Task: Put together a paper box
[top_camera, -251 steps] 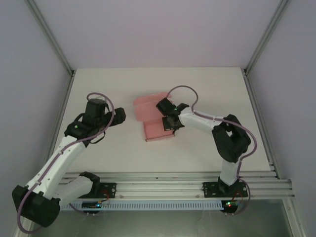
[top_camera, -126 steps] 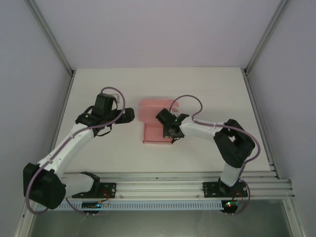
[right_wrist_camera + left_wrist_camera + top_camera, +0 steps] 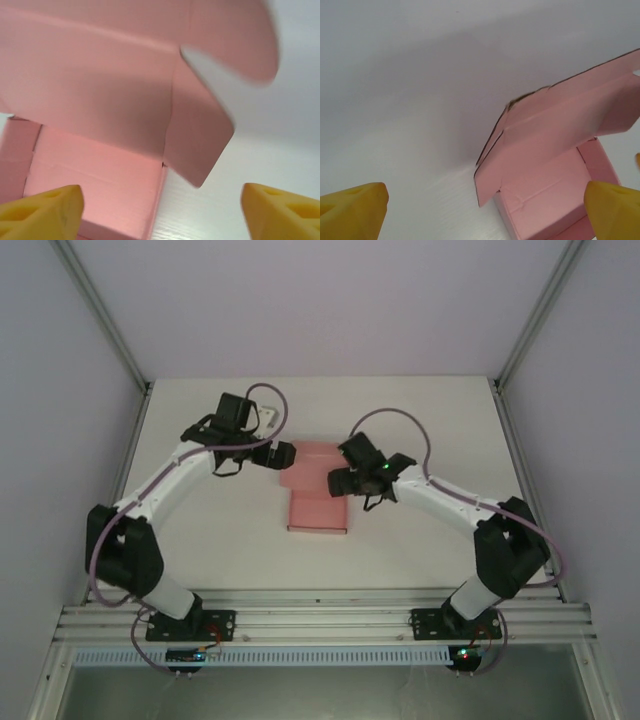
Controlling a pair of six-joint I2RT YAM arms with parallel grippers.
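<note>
Right claw (image 3: 340, 483): spread wide, holding nothing, just beside the box's right side.
Left claw (image 3: 284, 455): spread wide, empty, near the lid (image 3: 315, 458).
Paper box (image 3: 318, 512): middle of the table (image 3: 430, 430).
Done: tray looks formed.
Left: lid to fold down and tuck.

White table (image 3: 230, 540) w/ grey walls (image 3: 330, 300) around.

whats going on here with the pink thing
Two robot arms are working on a pink paper box in the middle of the table. The box is half formed: its tray sits flat with walls up, while the lid panel and its side flaps stand open at the back. The left gripper is at the lid's left edge and the right gripper is by the box's right side. Both are open, and neither is holding the box.
</note>
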